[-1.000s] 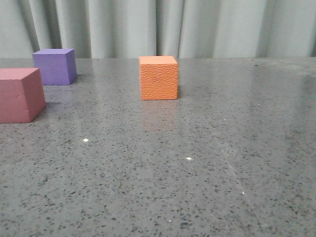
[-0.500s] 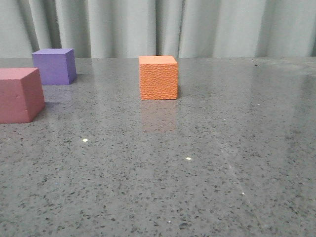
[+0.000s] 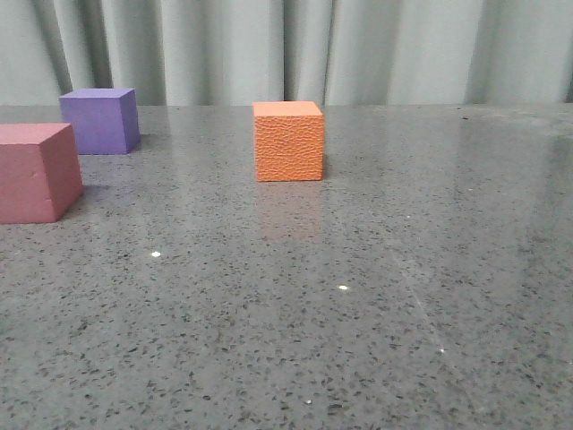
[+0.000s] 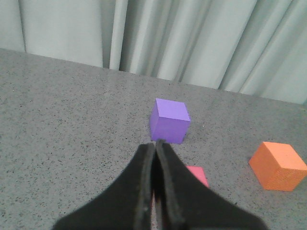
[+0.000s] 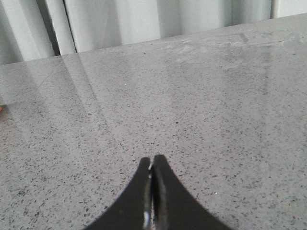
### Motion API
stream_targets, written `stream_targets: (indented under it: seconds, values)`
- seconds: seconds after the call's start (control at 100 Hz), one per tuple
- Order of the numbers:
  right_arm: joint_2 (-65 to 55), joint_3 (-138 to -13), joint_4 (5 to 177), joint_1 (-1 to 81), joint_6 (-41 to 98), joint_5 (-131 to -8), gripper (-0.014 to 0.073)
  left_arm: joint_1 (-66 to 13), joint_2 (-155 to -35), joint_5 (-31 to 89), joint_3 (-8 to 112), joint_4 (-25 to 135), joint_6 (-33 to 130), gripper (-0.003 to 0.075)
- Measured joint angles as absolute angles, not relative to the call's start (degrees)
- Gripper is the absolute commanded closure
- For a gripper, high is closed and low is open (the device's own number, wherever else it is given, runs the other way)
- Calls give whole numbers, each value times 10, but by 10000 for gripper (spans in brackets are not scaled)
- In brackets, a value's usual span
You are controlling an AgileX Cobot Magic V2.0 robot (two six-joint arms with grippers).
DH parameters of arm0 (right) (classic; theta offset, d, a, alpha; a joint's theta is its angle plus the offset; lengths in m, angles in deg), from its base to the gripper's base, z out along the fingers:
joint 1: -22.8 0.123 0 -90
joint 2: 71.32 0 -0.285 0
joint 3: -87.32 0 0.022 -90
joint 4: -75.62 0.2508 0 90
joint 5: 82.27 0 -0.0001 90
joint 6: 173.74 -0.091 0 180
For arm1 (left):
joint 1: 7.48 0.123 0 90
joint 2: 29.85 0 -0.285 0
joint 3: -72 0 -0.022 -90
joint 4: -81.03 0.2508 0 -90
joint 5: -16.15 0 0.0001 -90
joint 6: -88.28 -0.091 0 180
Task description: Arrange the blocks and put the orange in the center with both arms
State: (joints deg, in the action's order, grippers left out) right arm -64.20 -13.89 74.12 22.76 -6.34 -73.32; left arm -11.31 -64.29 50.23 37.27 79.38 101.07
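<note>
The orange cube [image 3: 287,141] with a pebbled face stands near the middle of the table, toward the back. The purple cube [image 3: 99,120] stands at the back left. The pinkish-red cube [image 3: 36,172] sits at the left edge, nearer than the purple one. No gripper shows in the front view. In the left wrist view my left gripper [image 4: 156,143] is shut and empty, above the table short of the purple cube [image 4: 169,120]; the pinkish-red cube [image 4: 197,175] is partly hidden behind its fingers, and the orange cube [image 4: 278,165] lies off to one side. My right gripper [image 5: 151,159] is shut and empty over bare table.
The grey speckled tabletop [image 3: 358,296] runs back to a pale pleated curtain [image 3: 295,49]. The right wrist view shows tabletop, curtain, my gripper's dark fingers and a sliver of the orange cube at the left edge.
</note>
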Motion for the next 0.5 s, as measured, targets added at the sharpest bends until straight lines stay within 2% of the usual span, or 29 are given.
stream_targets:
  seconds: [0.24, 0.5]
  values:
    - [-642, -139, 741, 228, -63, -733, 661, -113, -784, 578, 535, 810, 992, 739]
    - [-642, -139, 741, 228, -63, -733, 661, -113, -839, 604, 563, 813, 989, 721]
